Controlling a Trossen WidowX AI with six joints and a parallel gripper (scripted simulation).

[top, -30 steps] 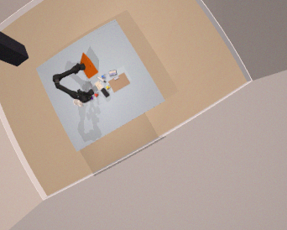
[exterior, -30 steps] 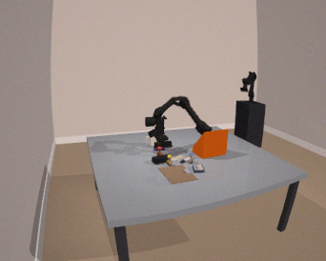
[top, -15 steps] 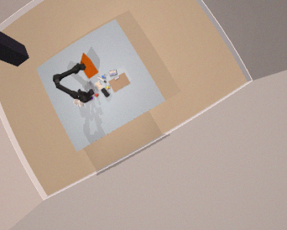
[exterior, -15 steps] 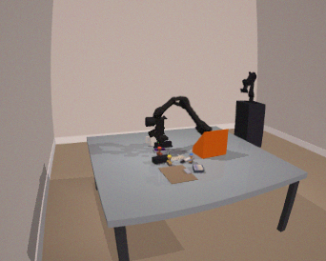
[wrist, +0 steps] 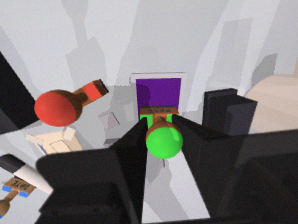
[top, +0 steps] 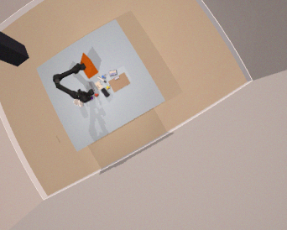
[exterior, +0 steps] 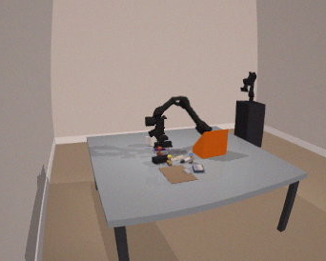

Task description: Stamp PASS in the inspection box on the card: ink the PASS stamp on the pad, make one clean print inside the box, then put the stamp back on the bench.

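Note:
My gripper (wrist: 159,119) is shut on a stamp with a green knob (wrist: 164,142), its wooden block pointing down. The purple ink pad (wrist: 157,90), in a pale frame, lies just beyond and below the block in the wrist view; whether they touch is hidden. In the top and exterior views the gripper is low over the bench near the red-knobbed stamp (top: 96,95) (exterior: 159,149) (wrist: 55,107), which stands upright left of the pad in the wrist view. A brown rectangular sheet (top: 120,82) (exterior: 178,175) lies farther off; I cannot tell whether it is the card. No box or print is legible.
A dark block (wrist: 237,115) stands right of the pad in the wrist view, with a beige rounded object (wrist: 280,107) beyond. A DATE stamp (wrist: 20,186) lies lower left. A tall orange panel (top: 90,67) (exterior: 213,144) stands by the arm's base. Another dark block (top: 105,92) (exterior: 159,159) lies near the brown sheet.

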